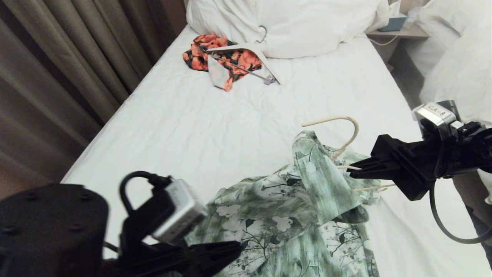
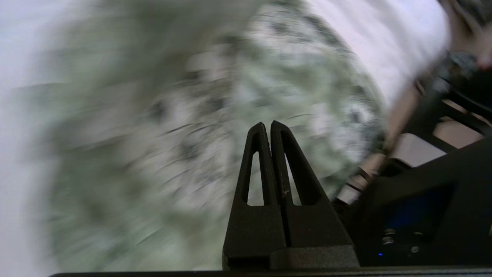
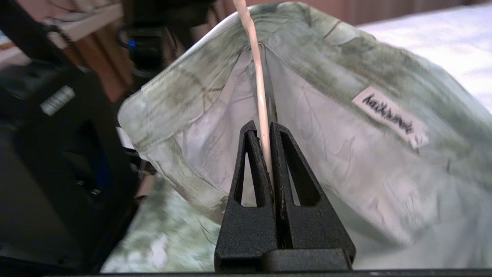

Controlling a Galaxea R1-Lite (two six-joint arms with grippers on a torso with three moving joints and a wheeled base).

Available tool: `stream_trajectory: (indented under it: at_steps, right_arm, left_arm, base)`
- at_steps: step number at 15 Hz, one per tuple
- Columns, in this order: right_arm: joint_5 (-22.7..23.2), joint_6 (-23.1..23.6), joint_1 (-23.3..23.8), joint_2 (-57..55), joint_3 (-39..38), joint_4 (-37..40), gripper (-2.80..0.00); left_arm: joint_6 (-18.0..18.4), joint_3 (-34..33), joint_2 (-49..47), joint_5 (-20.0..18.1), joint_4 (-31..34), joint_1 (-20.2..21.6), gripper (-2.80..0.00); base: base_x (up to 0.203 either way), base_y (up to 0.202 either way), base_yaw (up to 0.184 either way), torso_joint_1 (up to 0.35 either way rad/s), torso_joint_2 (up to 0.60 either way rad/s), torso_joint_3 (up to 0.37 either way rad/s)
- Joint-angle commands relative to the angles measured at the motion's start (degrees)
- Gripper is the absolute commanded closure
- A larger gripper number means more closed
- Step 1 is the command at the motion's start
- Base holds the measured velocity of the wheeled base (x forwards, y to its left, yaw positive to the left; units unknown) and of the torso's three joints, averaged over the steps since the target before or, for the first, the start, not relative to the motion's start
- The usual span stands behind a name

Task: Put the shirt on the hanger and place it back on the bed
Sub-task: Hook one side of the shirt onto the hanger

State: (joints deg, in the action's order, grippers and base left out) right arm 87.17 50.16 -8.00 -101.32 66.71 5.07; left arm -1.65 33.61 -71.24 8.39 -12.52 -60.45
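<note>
R tool [image 3: 268,127] clamps hanger [image 3: 256,77] – shirt [image 1: 292,215] near bed [image 1: 184,127] edge

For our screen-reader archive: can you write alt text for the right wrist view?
The right gripper is shut on the thin cream wire hanger, which runs up into the green-and-white floral shirt. The shirt's pale inside and a neck label face the camera, above the white bed.

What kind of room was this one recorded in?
Most likely a hotel-style bedroom: a bed with a white sheet, a bunched white duvet at its head, heavy curtains along one side, and a second bed heaped with bedding beyond a bedside stand.
</note>
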Motion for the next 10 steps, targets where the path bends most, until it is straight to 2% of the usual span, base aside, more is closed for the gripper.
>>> stream_trajectory:
  at_steps: [1, 2, 4, 6, 8, 9, 10]
  right_arm:
    - [0.5, -0.3, -1.5, 1.6, 0.1, 0.0, 0.00]
    - [0.5, -0.4, -1.7, 1.4, 0.1, 0.0, 0.00]
    - [0.5, -0.8, -2.5, 1.3, -0.1, 0.1, 0.00]
    - [0.5, -0.8, -3.8, 1.6, -0.2, 1.1, 0.00]
    - [0.5, -0.8, -5.5, 2.2, -0.1, 1.8, 0.00]
    - [0.5, -0.9, -6.1, 2.2, 0.1, 1.9, 0.00]
    - [0.5, -1.5, -6.5, 2.2, 0.2, 1.8, 0.00]
  left_arm:
    - [0.2, -2.5, 12.4, -0.2, 2.4, 5.4, 0.00]
    - [0.3, -1.4, 14.2, -0.4, 5.0, 7.5, 0.00]
    - [0.6, 2.9, 14.7, -0.5, 6.8, 9.2, 0.00]
    - [1.7, 6.1, 13.7, -0.7, 9.9, 9.4, 0.00]
    - [3.2, 7.7, 10.6, -1.6, 10.4, 9.4, 0.00]
    - [4.3, 8.5, 8.8, -2.5, 10.3, 9.4, -2.80]
    - [5.4, 9.3, 6.9, -3.0, 10.0, 9.4, -2.80]
  base:
    - [0.000, 0.000, 0.000, 0.000, 0.00, 0.000]
    - [0.000, 0.000, 0.000, 0.000, 0.00, 0.000]
    - [0.000, 0.000, 0.000, 0.000, 0.00, 0.000]
    - [0.000, 0.000, 0.000, 0.000, 0.00, 0.000]
    - [0.000, 0.000, 0.000, 0.000, 0.00, 0.000]
    - [0.000, 0.000, 0.000, 0.000, 0.00, 0.000]
    - [0.000, 0.000, 0.000, 0.000, 0.00, 0.000]
